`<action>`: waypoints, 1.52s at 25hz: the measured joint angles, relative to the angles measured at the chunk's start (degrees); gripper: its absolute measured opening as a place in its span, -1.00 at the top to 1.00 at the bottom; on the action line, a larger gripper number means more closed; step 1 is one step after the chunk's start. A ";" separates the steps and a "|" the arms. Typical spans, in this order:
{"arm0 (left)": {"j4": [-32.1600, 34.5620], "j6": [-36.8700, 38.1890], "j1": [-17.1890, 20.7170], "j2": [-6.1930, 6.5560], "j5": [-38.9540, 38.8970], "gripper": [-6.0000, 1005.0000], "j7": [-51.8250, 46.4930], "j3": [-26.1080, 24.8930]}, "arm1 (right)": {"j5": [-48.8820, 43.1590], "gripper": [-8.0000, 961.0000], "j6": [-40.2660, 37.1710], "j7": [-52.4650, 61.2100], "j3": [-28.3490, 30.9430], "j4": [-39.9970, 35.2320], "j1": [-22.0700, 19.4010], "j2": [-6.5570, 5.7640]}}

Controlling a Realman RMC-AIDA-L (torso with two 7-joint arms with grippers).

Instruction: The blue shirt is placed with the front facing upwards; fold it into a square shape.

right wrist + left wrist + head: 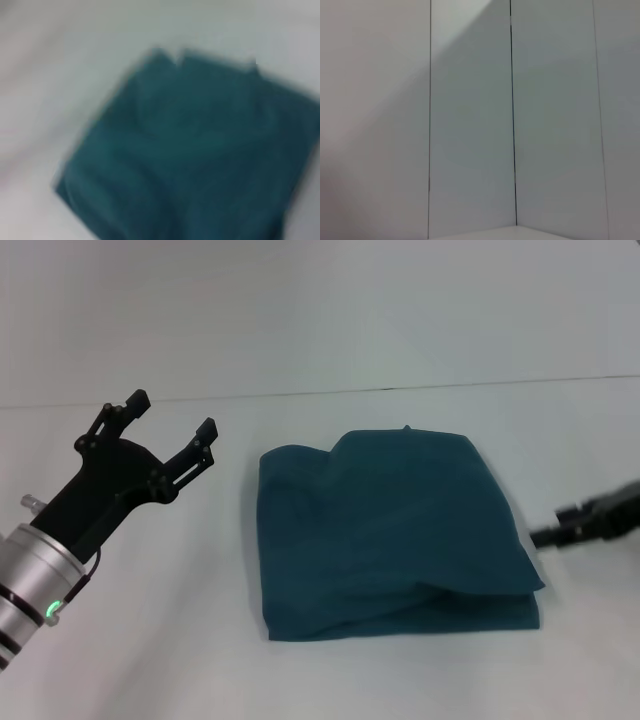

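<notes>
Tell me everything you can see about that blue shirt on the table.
The blue shirt is dark teal, soft-looking cloth, already folded into a rough, puffy square with rounded far corners and layered edges along its near side. No lettering shows. It lies flat on the white table, touching nothing else.

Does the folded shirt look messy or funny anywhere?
A little. The blue shirt lies folded into a rough square on the table, but its top layer is rumpled and sits askew. The left gripper is open beside it; the right gripper is at its other side.
</notes>
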 joint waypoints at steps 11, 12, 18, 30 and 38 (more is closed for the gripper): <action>0.75 0.81 0.76 0.00 0.00 -0.83 0.19 -1.38 | 27.11 -0.22 14.95 -34.10 6.06 1.24 -7.91 9.75; 0.67 0.76 0.69 0.00 -0.02 -0.83 0.19 -1.40 | 30.49 -0.22 15.64 -38.98 5.62 4.36 -8.37 9.91; 0.44 0.18 0.64 -0.08 -0.07 -0.83 0.21 -1.52 | 47.37 0.07 14.50 -67.27 5.75 27.69 -9.01 9.47; 0.29 -1.49 0.24 -0.09 -0.12 -0.83 0.33 -1.52 | 49.50 0.92 18.92 -89.64 4.95 50.52 -3.39 10.07; 0.21 -1.53 0.12 -0.09 -0.10 -0.83 0.34 -1.52 | 50.00 0.97 28.41 -91.11 7.53 53.01 -2.95 10.25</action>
